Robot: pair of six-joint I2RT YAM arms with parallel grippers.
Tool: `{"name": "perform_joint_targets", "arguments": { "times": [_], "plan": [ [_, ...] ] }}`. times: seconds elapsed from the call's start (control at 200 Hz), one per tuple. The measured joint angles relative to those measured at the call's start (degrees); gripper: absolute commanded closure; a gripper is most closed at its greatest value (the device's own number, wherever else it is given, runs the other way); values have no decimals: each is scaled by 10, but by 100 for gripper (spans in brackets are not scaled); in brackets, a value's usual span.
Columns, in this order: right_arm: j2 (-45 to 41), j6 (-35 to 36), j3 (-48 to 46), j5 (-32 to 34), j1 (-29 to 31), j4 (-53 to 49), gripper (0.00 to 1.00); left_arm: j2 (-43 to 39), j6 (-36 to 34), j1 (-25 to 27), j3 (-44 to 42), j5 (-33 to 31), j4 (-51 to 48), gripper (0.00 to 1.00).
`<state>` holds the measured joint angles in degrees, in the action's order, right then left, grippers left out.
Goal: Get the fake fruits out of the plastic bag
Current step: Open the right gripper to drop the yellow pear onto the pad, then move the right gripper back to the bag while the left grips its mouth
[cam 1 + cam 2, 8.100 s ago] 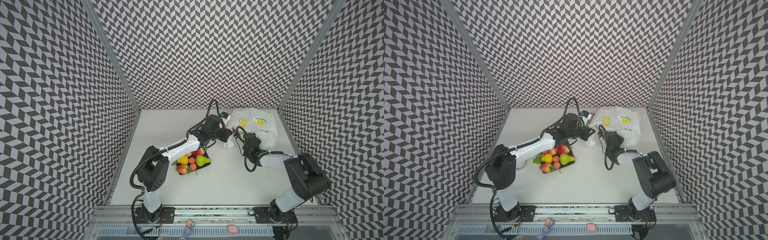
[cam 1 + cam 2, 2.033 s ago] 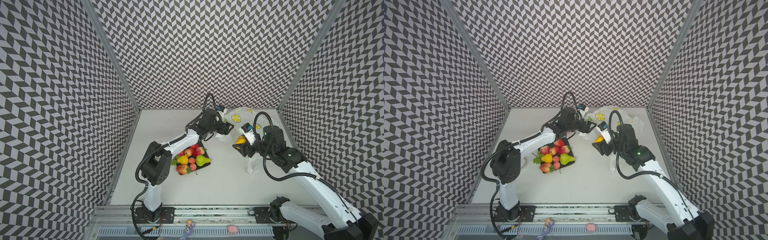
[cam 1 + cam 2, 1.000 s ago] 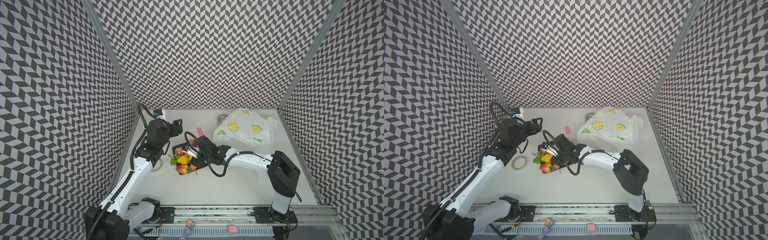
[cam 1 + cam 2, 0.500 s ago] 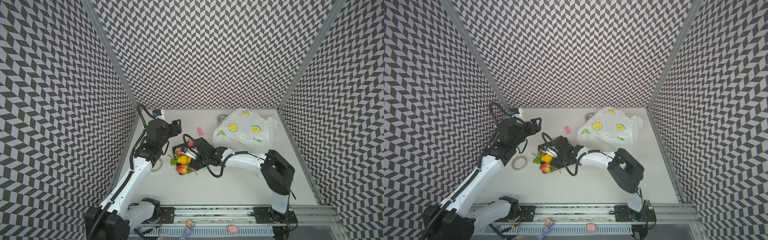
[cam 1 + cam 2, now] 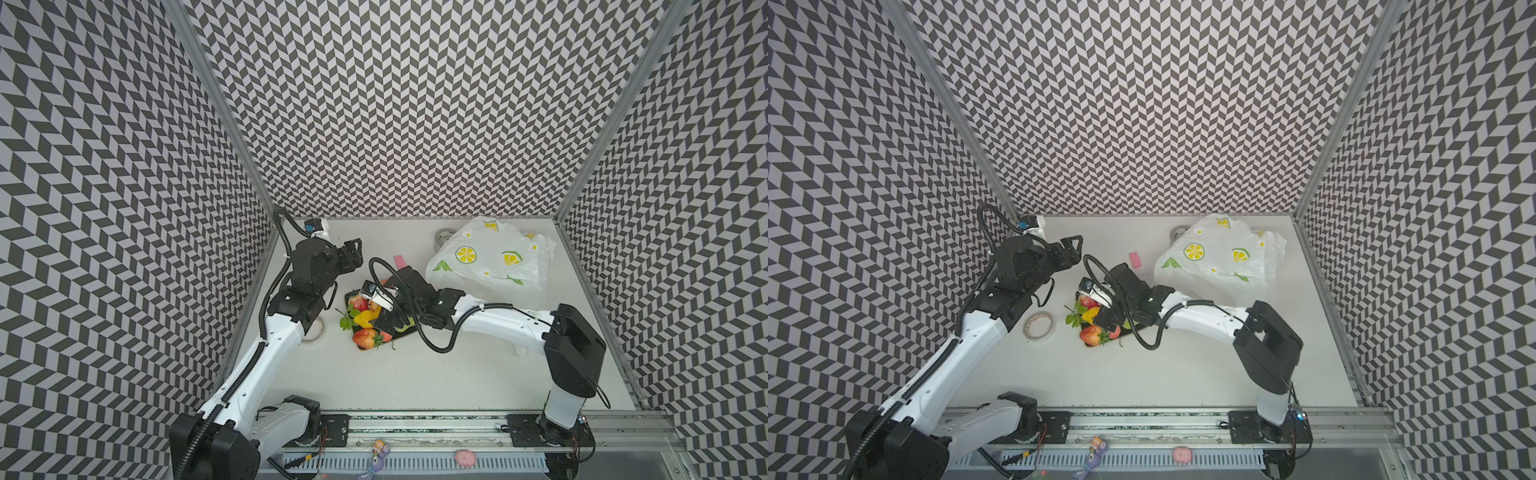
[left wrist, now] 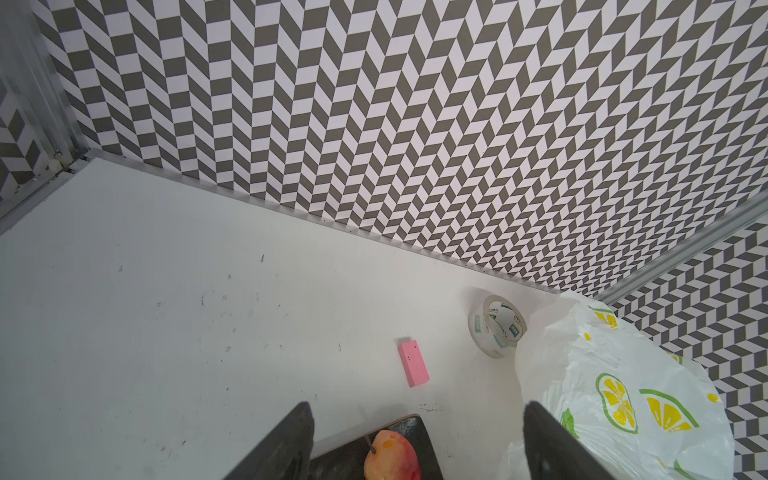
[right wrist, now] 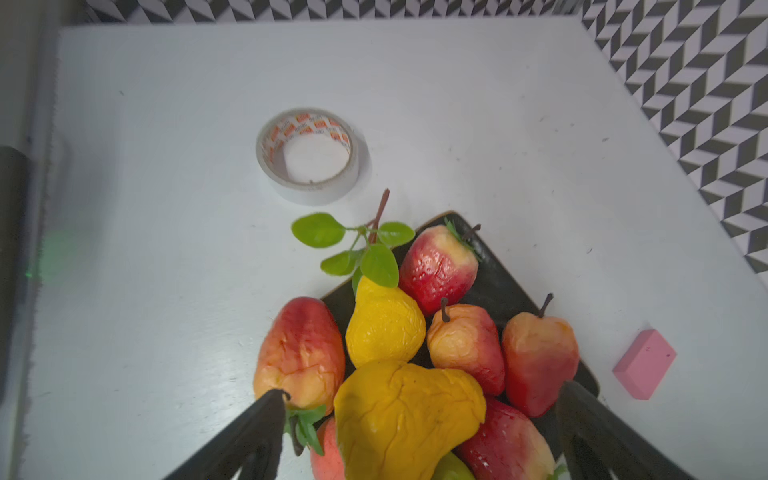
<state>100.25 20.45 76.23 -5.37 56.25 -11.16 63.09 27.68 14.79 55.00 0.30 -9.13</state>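
Fruit is heaped on a small black tray (image 7: 494, 282) near the middle of the white table (image 5: 415, 374), a little toward its left edge. These glossy fake fruits (image 7: 382, 332) are red-and-peach strawberries and pear shapes with dark stems, a yellow one with a sprig of green leaves reaching off the tray, and a wrinkled yellow-orange one on top. In both top views the fake fruits (image 5: 363, 336) (image 5: 1091, 334) lie in the open, well apart from the thin crinkly white plastic bag (image 5: 490, 262) (image 5: 1221, 257). The bag, printed with lemon slices and green leaves, sits puffed up in the far right corner of the table; what it holds, if anything, cannot be seen. The right gripper (image 7: 424, 390) (image 5: 386, 319) reaches in from the right edge and hangs low over the pile. Its dark fingers (image 7: 257, 432) are spread wide on either side of the wrinkled yellow-orange fruit, gripping nothing. The left gripper (image 6: 417, 409) (image 5: 1069, 245) is raised above the table toward the far left corner, its jaws also wide apart with nothing between them. Its wrist view shows one corner of the tray and a peach-red fruit below the gap. A small pink block (image 6: 412, 363) (image 7: 644, 363) lies flat between the tray and the far edge. A clear tape roll (image 6: 496, 328) with green print stands just beside the bag at the far edge. A white tape roll (image 7: 311, 158) (image 5: 1039, 327) with orange print lies flat near the tray's left side, close to the leaf sprig.
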Motion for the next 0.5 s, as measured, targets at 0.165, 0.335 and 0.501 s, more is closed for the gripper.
{"name": "perform_joint_targets", "arguments": {
  "times": [0.165,0.335,0.501],
  "plan": [
    [-152,-71,-64,26,-1,43,4,4,-8,-1,3,29,2,21],
    [-292,-225,-167,119,-6,64,16,40,-20,30,16,61,8,20],
    [-354,-406,-248,222,-15,1,28,99,-33,111,35,80,17,18]
  ]
}}
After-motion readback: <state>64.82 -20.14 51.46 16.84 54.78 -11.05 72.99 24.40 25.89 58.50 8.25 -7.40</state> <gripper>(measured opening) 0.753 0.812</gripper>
